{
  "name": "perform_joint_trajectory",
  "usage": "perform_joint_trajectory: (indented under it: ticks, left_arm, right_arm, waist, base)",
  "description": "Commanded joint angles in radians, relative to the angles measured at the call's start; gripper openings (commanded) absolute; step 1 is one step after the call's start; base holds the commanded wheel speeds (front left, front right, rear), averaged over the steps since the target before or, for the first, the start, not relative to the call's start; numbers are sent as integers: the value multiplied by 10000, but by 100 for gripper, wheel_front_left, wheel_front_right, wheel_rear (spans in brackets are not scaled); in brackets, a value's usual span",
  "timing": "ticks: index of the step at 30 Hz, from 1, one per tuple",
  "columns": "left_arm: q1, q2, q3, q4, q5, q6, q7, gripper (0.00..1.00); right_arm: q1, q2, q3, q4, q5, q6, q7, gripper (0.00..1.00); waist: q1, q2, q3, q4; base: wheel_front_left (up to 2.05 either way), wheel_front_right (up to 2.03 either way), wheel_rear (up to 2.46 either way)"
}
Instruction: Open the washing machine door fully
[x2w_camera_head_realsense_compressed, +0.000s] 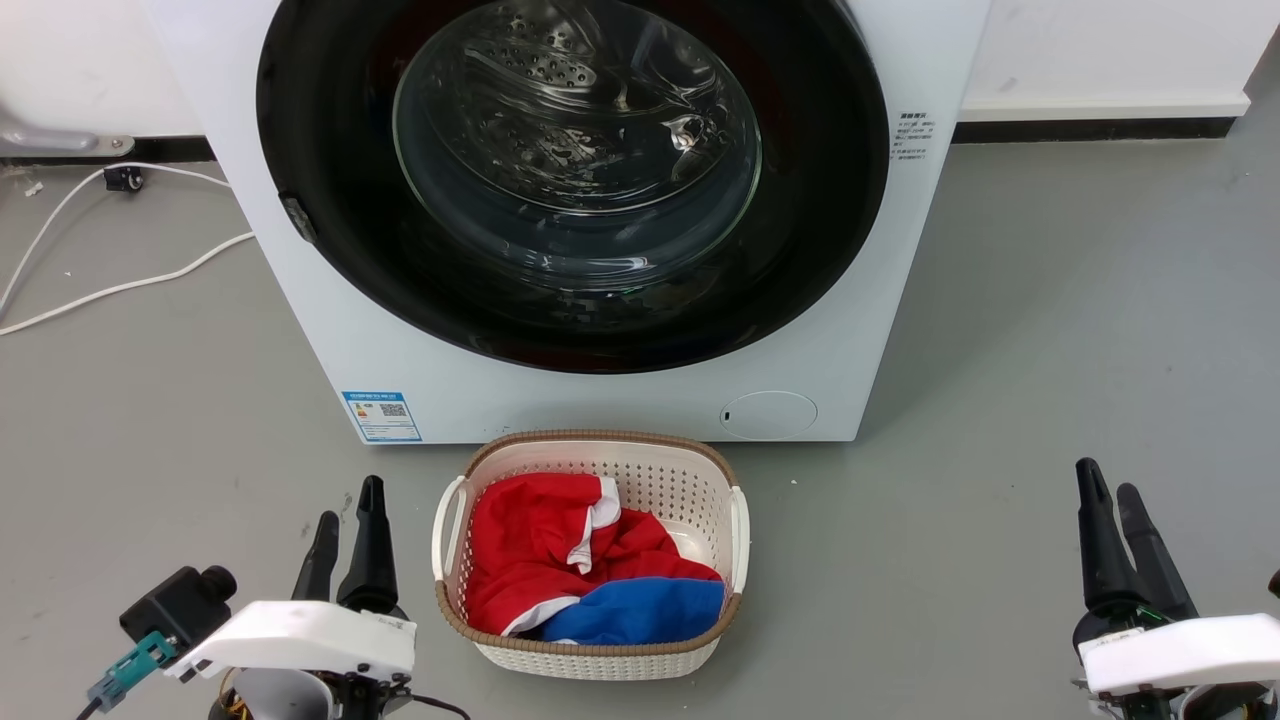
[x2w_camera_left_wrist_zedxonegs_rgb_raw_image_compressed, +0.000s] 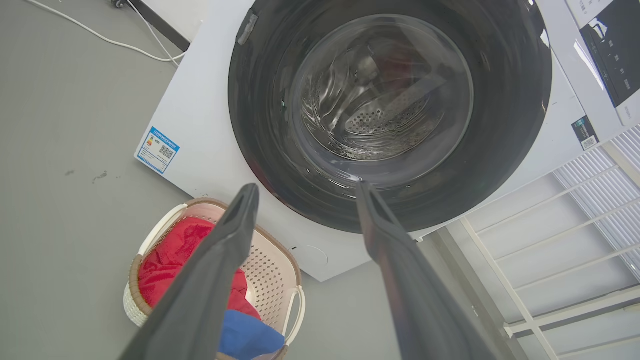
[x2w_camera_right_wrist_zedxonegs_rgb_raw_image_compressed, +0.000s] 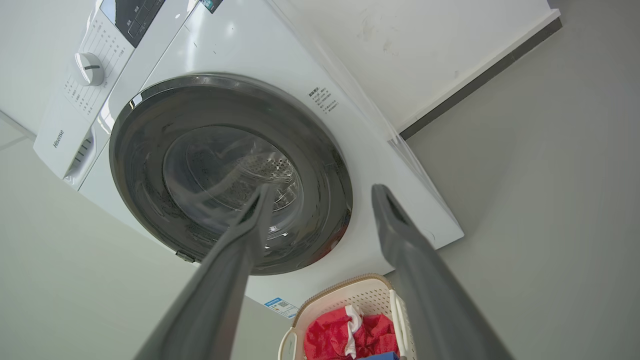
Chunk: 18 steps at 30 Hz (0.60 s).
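White washing machine (x2w_camera_head_realsense_compressed: 600, 400), black washing machine door (x2w_camera_head_realsense_compressed: 330, 200), red and blue laundry, grey floor (x2w_camera_head_realsense_compressed: 1050, 350).
The machine's body is plain white with a small blue sticker (x2w_camera_head_realsense_compressed: 381, 416) low at its left; the door is glossy black around clear glass showing hole-dotted silver steel. The near basket (x2w_camera_head_realsense_compressed: 680, 480) is cream, perforated and brown-rimmed, holding red cloth (x2w_camera_head_realsense_compressed: 530, 540) with white bands and plain blue cloth (x2w_camera_head_realsense_compressed: 640, 610).

One washing machine (x2w_camera_head_realsense_compressed: 300, 300) with one door (x2w_camera_head_realsense_compressed: 575, 180) is standing behind one basket (x2w_camera_head_realsense_compressed: 600, 440) holding one red garment (x2w_camera_head_realsense_compressed: 530, 540) and one blue garment (x2w_camera_head_realsense_compressed: 640, 610), with one left gripper (x2w_camera_head_realsense_compressed: 350, 505) and one right gripper (x2w_camera_head_realsense_compressed: 1108, 482) hovering.
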Motion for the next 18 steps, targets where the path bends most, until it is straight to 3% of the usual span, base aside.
perform_joint_trajectory:
  ticks: [1,18]
  left_arm:
    - [-64,125,-90,-209,390,74,-121,100]
    - [103,552,-929,-625,2633,667,-681,100]
  right_arm:
    - [-31,-21,16,-247,-481,13,-108,100]
    - [327,-15,23,-874,-3257,17,-657,100]
  waist:
    - [0,0,1,0]
    - [0,0,19,-7]
  base:
    - [0,0,0]
    - [0,0,0]
